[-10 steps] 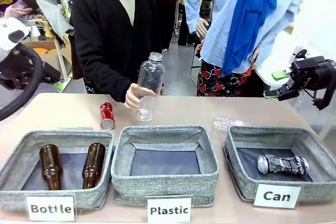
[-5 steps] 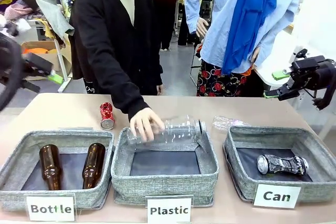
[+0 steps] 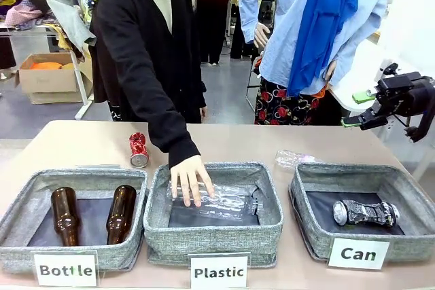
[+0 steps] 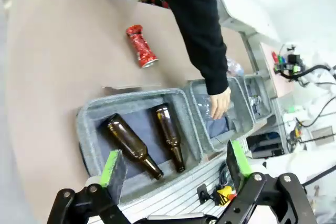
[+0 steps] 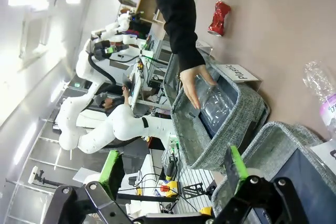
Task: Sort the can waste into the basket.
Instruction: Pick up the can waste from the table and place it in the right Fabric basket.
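Red can (image 3: 138,150) lay out on the table (image 3: 81,144), well apart from the basket (image 3: 340,169) already holding the black can (image 3: 363,213), my left claw (image 4: 176,163) and right claw (image 3: 355,110) both gaping empty, so grabbing it looked next.

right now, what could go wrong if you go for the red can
1. The red can lies close beside the person's sleeve; reaching in could hit it.
2. Its route to the Can basket crosses the person's hand in the Plastic basket.
3. The can looks crumpled, so it may slip.
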Tool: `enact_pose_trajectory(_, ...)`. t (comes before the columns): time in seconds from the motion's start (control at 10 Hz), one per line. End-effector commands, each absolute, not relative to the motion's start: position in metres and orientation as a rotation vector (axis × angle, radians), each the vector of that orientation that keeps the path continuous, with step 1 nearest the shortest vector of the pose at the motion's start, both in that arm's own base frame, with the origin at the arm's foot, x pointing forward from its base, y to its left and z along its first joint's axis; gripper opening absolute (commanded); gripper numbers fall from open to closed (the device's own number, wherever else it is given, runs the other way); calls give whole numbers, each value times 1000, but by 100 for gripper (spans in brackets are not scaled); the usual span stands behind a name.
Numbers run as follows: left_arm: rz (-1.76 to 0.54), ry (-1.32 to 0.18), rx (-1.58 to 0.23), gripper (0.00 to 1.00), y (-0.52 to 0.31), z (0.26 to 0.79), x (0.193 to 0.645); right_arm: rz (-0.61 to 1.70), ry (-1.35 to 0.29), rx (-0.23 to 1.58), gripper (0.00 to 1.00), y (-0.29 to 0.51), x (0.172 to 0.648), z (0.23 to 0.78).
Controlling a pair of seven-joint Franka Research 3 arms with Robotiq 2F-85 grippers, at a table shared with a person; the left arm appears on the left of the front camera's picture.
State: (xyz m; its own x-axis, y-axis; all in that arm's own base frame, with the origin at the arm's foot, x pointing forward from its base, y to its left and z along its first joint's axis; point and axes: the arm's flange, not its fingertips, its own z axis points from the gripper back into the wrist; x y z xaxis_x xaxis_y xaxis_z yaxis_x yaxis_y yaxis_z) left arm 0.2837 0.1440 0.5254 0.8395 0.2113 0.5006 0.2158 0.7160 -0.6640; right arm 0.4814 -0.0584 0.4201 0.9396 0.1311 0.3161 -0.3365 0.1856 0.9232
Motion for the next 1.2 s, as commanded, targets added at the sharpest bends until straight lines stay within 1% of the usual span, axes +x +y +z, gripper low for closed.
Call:
enact_pose_trajectory(0.0,12,-634,-764,100,136,512,278,357,-184,1338,100,-60,479,422)
enact_pose_trajectory(0.1,-18,-621,-756,100,136,513,283,357,-184,1338,100,-60,479,422)
enact_pose_trajectory(0.3,19,-629,-666,100,114,514,310,357,-184,1338,100,-60,479,422)
enact_pose_trajectory(0.5,2,-587,-578,100,74,514,357,357,-184,1338,100,-60,479,422)
enact_pose_trajectory(0.7,6,-581,-456,100,31,504,410,357,-184,1338,100,-60,479,422)
enact_pose_trajectory(0.9,-64,-581,-366,100,-6,484,468,357,-184,1338,100,-60,479,422)
enact_pose_trajectory(1.0,-89,-600,-244,100,-29,468,499,357,-184,1338,100,-60,479,422)
enact_pose_trajectory(1.1,-112,-571,-198,100,-45,454,525,357,-184,1338,100,-60,479,422)
